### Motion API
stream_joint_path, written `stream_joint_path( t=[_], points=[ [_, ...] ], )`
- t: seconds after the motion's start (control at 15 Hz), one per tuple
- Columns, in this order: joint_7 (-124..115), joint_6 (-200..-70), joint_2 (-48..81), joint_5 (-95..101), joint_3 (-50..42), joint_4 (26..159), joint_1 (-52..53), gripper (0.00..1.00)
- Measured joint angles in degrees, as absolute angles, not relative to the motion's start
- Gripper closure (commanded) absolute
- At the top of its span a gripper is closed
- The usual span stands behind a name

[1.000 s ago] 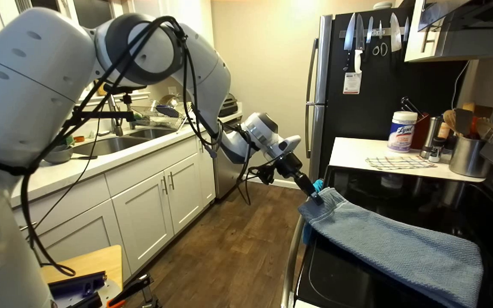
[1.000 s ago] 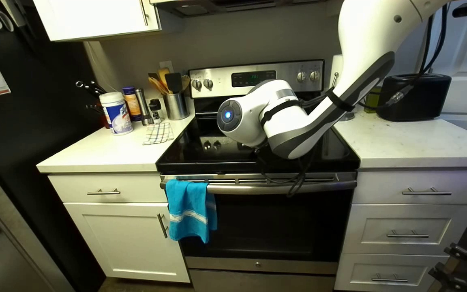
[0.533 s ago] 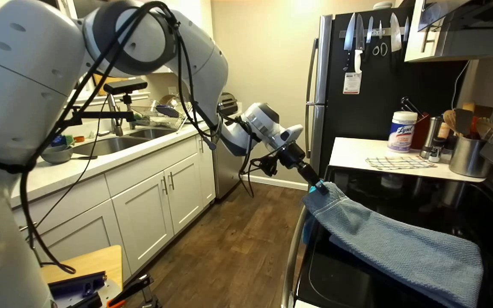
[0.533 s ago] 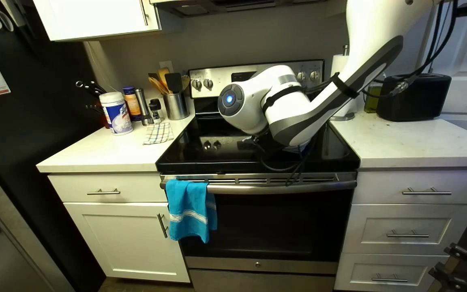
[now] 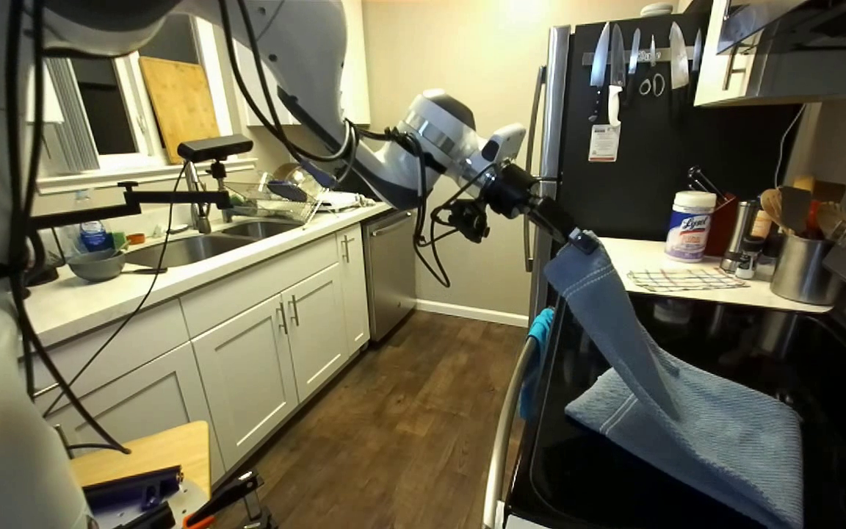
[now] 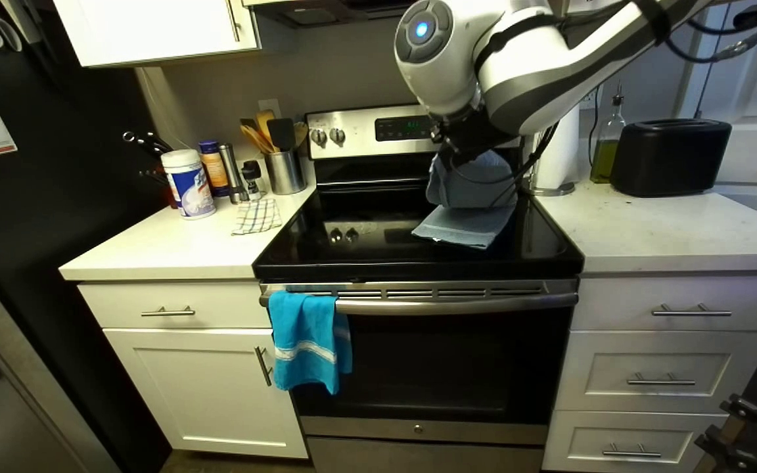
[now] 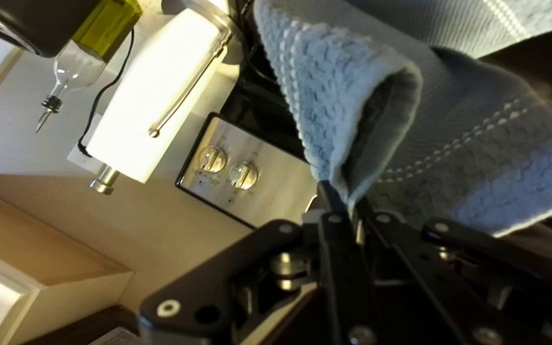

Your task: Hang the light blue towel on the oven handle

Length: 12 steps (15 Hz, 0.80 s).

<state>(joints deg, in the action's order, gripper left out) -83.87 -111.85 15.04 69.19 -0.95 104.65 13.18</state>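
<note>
Wrist view: gripper (image 7: 347, 199) tight on light blue towel (image 7: 453, 105), cloth partly out of frame.

Blue towels (image 5: 724, 430): two. Checked cloth (image 6: 257, 217): one. Oven handle (image 6: 457, 307): one. End effector (image 7: 346, 199): one. Toaster (image 6: 671, 157): one.

"Lysol" is the one word I can read, slanting across the wipes canister (image 5: 689, 229) on the counter (image 5: 617, 264) in an exterior view. The lettering on the knife strip (image 5: 664, 55) is partly covered, the print on the refrigerator tag (image 5: 603, 143) (visible in both exterior views) is too small for me, and the green digits on the range display (image 6: 388, 130) are blurred.
</note>
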Motion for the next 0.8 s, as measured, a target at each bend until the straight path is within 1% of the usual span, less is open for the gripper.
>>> stream_joint_path(
  t=[0.33, 0.8],
  points=[
    [-83.9, -110.3, 5.2, 72.1, 0.5, 106.9, 11.8, 0.99],
    [-83.9, -104.3, -3.7, 76.9, 4.3, 107.0, 11.6, 0.99]
  ],
)
